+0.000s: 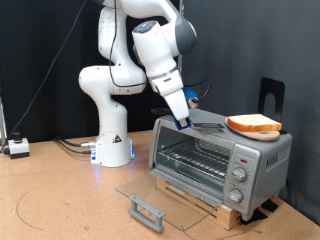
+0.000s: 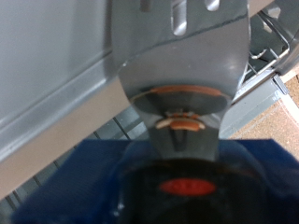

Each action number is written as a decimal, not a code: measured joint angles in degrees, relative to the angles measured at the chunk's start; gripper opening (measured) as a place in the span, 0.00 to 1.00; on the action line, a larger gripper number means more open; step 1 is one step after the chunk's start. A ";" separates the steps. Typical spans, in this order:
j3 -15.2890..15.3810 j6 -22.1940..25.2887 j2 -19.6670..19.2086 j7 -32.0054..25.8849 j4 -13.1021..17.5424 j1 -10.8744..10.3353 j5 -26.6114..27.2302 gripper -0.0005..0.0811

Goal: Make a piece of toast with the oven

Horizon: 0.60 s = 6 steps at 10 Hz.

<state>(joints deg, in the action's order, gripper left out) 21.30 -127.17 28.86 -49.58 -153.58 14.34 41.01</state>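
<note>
The piece of toast (image 1: 254,124) lies flat on a round light-wood board (image 1: 256,134) on top of the silver oven (image 1: 215,160), towards the exterior view's right. The oven's glass door (image 1: 165,195) is folded down open, and the wire rack (image 1: 195,155) inside is bare. My gripper (image 1: 187,115) hangs over the oven's top edge on the exterior view's left, shut on a grey slotted spatula (image 1: 206,127) whose blade points at the toast, a little short of it. In the wrist view the spatula blade (image 2: 182,56) fills the middle, with the oven rack (image 2: 273,47) beside it.
The oven stands on a wooden board (image 1: 200,200) on a brown table. The open door's handle (image 1: 147,212) juts out towards the exterior view's bottom. The arm's white base (image 1: 112,140) stands to the exterior view's left, with a small white box (image 1: 18,147) and cables. A black stand (image 1: 272,95) rises behind the oven.
</note>
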 joint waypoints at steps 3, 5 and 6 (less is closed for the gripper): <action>1.65 -1.76 -0.02 0.43 0.08 -0.16 1.99 0.49; 2.63 -2.30 -0.05 0.77 0.40 -0.16 2.91 0.49; 2.95 -2.48 -0.06 0.79 0.64 -0.17 3.55 0.49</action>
<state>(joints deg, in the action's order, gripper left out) 24.25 -129.65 28.80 -48.79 -152.94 14.18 44.55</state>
